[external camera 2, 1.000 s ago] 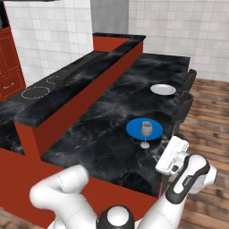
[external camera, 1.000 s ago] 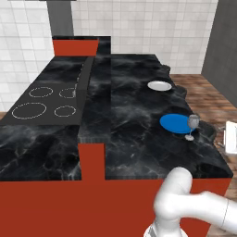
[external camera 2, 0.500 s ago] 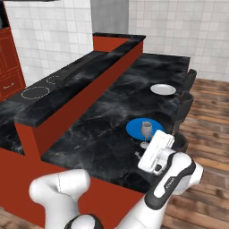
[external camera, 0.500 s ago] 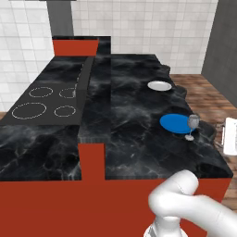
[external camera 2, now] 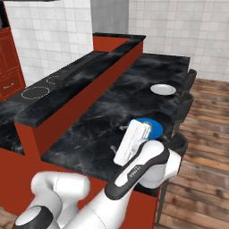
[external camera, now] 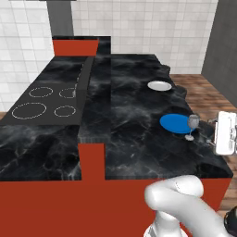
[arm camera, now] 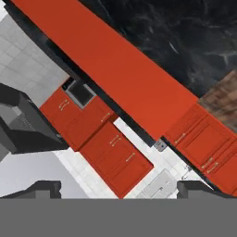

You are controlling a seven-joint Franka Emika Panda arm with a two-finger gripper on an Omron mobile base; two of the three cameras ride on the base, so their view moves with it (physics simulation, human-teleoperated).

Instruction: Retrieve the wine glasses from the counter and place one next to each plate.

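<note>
Left base view: I am seeing the black marble bench (external camera: 134,115) running away from the base, with a raised red divider (external camera: 90,159) at its near edge and the cooktop rings (external camera: 44,102) at about 9 o'clock. The blue plate (external camera: 176,123) is lying flat near the bench's right edge, at about 3 o'clock. One wine glass (external camera: 192,126) is standing upright just beside the plate, at the plate's 4 o'clock, its bowl overlapping the plate's rim. The white plate (external camera: 159,85) is resting farther back, at about 1 o'clock, well apart from the blue one. The white hand (external camera: 227,133) is hanging off the bench's right edge, near the glass but apart from it.

Right base view: the arm is rising from 7 o'clock, and the hand (external camera 2: 132,143) is covering the near part of the blue plate (external camera 2: 152,127). The white plate (external camera 2: 163,89) is lying beyond, at about 1 o'clock. I cannot make out the glass here.

Hand view: the two dark fingers (arm camera: 44,189) are standing spread wide at the bottom edge, gripping nothing. The camera is looking at red cabinets (arm camera: 115,152) and a strip of the bench.
</note>
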